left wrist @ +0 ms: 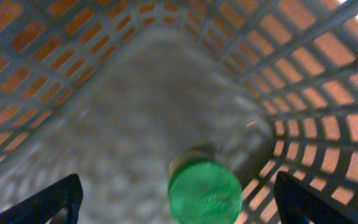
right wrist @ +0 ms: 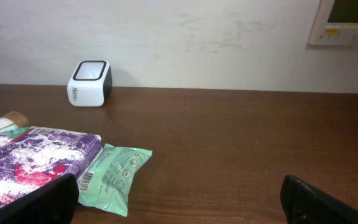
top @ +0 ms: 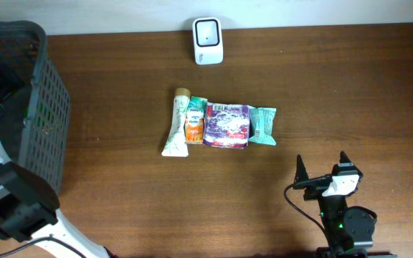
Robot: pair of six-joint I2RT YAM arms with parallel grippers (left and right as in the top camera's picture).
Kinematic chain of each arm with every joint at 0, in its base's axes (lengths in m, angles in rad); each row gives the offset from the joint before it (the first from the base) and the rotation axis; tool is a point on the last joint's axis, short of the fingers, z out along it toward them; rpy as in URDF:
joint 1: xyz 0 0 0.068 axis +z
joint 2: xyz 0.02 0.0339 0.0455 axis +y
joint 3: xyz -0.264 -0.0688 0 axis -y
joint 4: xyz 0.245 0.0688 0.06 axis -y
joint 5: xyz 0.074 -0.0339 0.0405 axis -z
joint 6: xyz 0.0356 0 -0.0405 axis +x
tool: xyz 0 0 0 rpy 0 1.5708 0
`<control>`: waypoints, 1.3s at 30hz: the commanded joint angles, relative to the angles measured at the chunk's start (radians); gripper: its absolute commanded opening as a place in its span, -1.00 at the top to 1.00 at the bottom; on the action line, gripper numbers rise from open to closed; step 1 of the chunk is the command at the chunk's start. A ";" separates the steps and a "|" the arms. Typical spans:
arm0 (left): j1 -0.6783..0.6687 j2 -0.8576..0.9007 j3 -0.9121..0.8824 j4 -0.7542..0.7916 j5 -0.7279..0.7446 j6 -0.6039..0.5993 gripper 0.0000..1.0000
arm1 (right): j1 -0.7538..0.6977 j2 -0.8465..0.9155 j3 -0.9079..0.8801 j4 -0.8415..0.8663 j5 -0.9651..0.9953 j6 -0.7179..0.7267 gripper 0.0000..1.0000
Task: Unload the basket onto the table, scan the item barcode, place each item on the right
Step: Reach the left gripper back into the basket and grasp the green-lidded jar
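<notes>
Reaching down into the dark mesh basket (top: 45, 107) at the table's (top: 120, 208) left edge, the left gripper (left wrist: 179, 202) has its fingers spread wide and pinches nothing. One green-capped container (left wrist: 204, 190) lies on the basket floor beneath it, its body too blurred to make out. Four packaged items lie side by side in a row mid-table: a white tube (top: 176, 127), an orange sachet (top: 194, 123), a purple pack (top: 226, 125) and a mint-green packet (top: 263, 125), whose barcode end faces the right wrist camera. One white scanner (top: 208, 41) stands at the far edge by the wall, well apart from the row. The right gripper (right wrist: 182, 202) hovers near the front edge, jaws wide apart and empty, with open wood between it and the row.
</notes>
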 commanded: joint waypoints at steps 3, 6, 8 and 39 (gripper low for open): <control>-0.008 0.085 -0.016 0.045 0.102 -0.010 -0.96 | 0.010 -0.005 -0.008 0.000 -0.005 -0.005 -0.97; -0.024 0.140 -0.016 0.046 0.101 -0.009 -0.99 | 0.010 -0.005 -0.008 0.000 -0.005 -0.005 -0.98; -0.024 0.156 -0.017 0.045 0.099 -0.009 -1.00 | 0.010 -0.005 -0.008 0.000 -0.005 -0.006 -0.97; -0.048 0.218 0.123 -0.153 -0.121 0.006 -0.22 | 0.010 -0.005 -0.008 0.000 -0.005 -0.006 -0.97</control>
